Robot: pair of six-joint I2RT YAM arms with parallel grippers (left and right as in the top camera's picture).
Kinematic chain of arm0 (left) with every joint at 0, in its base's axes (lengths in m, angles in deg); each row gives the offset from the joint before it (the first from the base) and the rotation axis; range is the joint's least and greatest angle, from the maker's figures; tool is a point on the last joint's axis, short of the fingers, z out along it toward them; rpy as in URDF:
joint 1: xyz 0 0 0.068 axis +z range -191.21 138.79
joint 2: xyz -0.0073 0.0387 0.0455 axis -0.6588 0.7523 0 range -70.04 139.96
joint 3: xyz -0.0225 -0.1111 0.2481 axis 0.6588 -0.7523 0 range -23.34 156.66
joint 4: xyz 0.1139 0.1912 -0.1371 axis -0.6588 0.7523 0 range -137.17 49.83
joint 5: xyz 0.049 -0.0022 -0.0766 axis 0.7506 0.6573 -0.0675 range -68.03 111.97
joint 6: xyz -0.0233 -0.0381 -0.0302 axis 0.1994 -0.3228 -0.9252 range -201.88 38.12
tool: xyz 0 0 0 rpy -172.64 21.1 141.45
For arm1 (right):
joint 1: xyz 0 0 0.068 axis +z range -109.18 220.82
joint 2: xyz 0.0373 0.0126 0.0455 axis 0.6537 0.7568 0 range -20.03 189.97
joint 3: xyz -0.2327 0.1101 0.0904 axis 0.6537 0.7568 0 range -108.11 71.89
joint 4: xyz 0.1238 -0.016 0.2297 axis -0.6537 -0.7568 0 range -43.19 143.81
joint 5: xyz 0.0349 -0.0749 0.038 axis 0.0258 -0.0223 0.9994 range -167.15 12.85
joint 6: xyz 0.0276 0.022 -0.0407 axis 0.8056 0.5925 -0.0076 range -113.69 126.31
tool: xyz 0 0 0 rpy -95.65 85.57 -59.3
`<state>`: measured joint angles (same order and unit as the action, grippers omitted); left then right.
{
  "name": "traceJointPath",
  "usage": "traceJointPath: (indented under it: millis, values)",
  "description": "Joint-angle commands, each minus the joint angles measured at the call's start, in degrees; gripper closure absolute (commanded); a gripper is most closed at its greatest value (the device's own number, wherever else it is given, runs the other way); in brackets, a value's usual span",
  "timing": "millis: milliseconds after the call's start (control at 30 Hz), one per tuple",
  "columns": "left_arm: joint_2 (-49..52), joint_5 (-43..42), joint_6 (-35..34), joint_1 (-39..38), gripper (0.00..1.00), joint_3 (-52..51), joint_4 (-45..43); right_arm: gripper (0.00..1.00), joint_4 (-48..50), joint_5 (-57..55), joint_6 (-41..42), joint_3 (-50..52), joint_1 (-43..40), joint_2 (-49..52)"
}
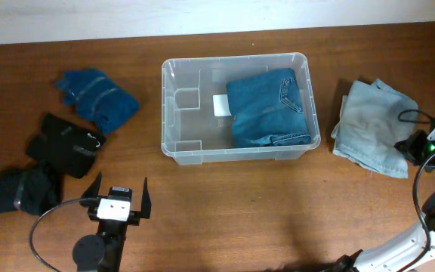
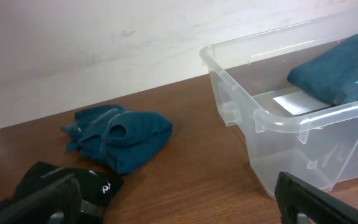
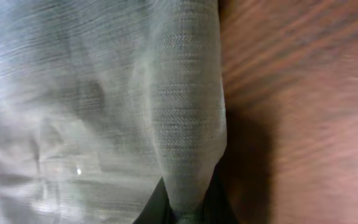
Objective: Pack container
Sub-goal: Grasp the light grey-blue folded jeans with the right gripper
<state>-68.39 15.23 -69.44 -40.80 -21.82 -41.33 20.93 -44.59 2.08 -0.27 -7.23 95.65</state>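
The clear plastic container (image 1: 174, 113) stands at the table's middle, with folded blue jeans (image 1: 266, 106) in its right half and a white label (image 1: 222, 105) on its base. It also shows in the left wrist view (image 2: 266, 115). A folded pale grey garment (image 1: 368, 125) lies to its right. My right gripper (image 1: 408, 146) is at that garment's right edge, shut on a fold of the pale cloth (image 3: 188, 112). My left gripper (image 1: 118, 198) is open and empty near the front edge, left of the container.
A teal-blue garment (image 1: 97, 97) lies at the back left and shows in the left wrist view (image 2: 120, 137). A black garment (image 1: 66, 143) and a dark bundle (image 1: 25, 189) lie at the far left. A pale wall runs behind the table.
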Motion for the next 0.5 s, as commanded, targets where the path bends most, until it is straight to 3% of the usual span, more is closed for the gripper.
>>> traceJointPath:
  millis: [0, 267, 467]
  values:
    - [0.02, -1.18, 0.50, 0.13, 0.01, 0.24, 0.68, 0.96, -1.25, 6.84, 1.73, -1.33, 1.22, 0.26]
    - [0.02, -1.18, 0.52, 0.13, 0.01, 0.24, 0.68, 0.96, -14.08, 6.82, 1.53, -15.56, 7.23, -4.42]
    - [0.02, -1.18, 0.50, 0.13, 0.01, 0.24, 0.68, 0.96, -31.12, 4.52, 1.31, -38.21, 15.37, -5.73]
